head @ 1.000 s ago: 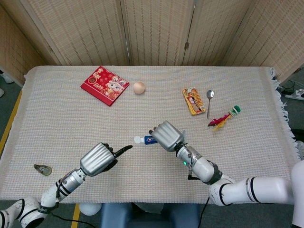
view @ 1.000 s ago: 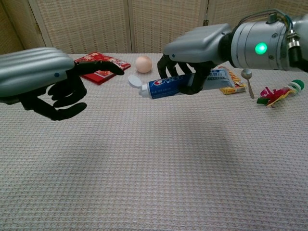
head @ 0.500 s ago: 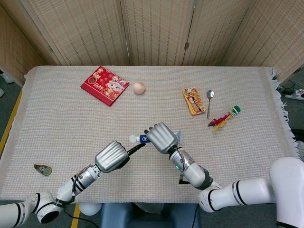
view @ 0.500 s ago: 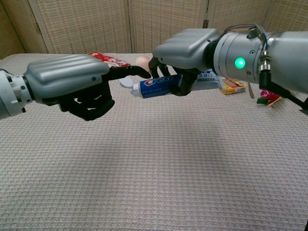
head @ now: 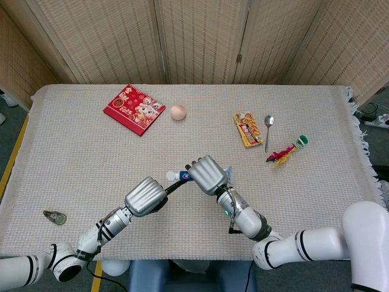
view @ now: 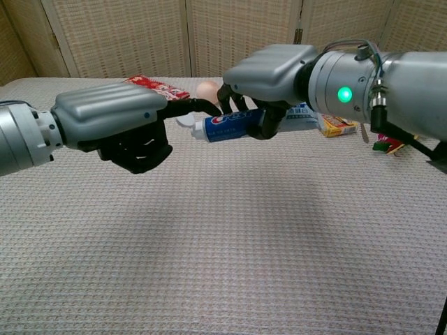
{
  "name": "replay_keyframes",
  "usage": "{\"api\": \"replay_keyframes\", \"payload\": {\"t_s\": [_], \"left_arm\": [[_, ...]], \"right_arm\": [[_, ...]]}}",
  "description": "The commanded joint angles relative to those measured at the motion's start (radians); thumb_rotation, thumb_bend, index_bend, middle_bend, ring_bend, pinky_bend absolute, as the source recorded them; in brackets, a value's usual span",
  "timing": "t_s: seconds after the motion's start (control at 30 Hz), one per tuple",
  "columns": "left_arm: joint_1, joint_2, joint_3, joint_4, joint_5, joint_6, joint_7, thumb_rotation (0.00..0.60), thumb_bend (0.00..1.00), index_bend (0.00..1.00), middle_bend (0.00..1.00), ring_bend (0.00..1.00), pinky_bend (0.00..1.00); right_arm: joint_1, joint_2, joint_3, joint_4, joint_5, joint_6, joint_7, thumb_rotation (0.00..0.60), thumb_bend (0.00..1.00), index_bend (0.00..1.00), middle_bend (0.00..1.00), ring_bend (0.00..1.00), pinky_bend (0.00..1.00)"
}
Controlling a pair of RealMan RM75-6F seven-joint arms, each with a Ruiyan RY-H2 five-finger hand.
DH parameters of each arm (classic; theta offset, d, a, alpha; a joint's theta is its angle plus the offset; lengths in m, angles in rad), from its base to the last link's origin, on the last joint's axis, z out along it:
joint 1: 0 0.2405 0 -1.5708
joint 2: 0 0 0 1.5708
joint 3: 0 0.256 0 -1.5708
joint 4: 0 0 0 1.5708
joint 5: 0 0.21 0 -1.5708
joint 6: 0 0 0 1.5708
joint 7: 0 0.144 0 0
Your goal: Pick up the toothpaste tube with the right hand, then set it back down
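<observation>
Both of my hands are up over the near middle of the beige woven tablecloth (head: 73, 152). My right hand (head: 208, 175) has its dark fingers wrapped round the blue and white toothpaste tube (view: 234, 124), which I'm holding lying sideways, clear of the cloth, white cap (view: 187, 121) pointing left. My left hand (view: 115, 124) sits just left of it, most fingers curled in with nothing inside them, one finger stretched out toward the cap; whether it touches the cap I cannot tell. Far left on the table lies the red printed desk calendar, with the pale round egg (head: 177, 112) just right of it. Over on the far right: the yellow and red snack sachet (head: 247, 129), the metal spoon (head: 268, 130) beside it, then the red and green toy (head: 286, 151). Near left edge, a small greenish object (head: 55, 216).
</observation>
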Motion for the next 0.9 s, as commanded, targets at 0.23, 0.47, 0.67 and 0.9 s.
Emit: {"api": "replay_keyframes", "payload": {"t_s": [0.23, 0.47, 0.67, 0.9], "left_arm": [[-0.015, -0.005, -0.001, 0.013, -0.042, -0.006, 0.013, 0.6, 0.7, 0.11, 0.94, 0.85, 0.82], [-0.002, 0.021, 0.009, 0.017, -0.057, 0.018, 0.005, 0.6, 0.7, 0.12, 0.94, 0.85, 0.82], [0.009, 0.04, 0.024, 0.016, -0.065, 0.031, 0.002, 0.6, 0.7, 0.13, 0.94, 0.85, 0.82], [0.011, 0.038, 0.033, 0.016, -0.076, 0.035, 0.006, 0.6, 0.7, 0.14, 0.94, 0.85, 0.82]], "right_arm": [[-0.008, -0.002, -0.009, 0.013, -0.022, 0.001, 0.017, 0.6, 0.86, 0.74, 0.64, 0.74, 0.69], [-0.029, 0.018, -0.02, 0.014, -0.058, -0.004, 0.054, 0.6, 0.87, 0.75, 0.65, 0.76, 0.69], [-0.048, 0.036, -0.024, 0.011, -0.088, -0.011, 0.092, 0.6, 0.87, 0.75, 0.65, 0.76, 0.69], [-0.066, 0.051, -0.019, 0.001, -0.116, -0.015, 0.133, 0.6, 0.87, 0.76, 0.65, 0.77, 0.69]]}}
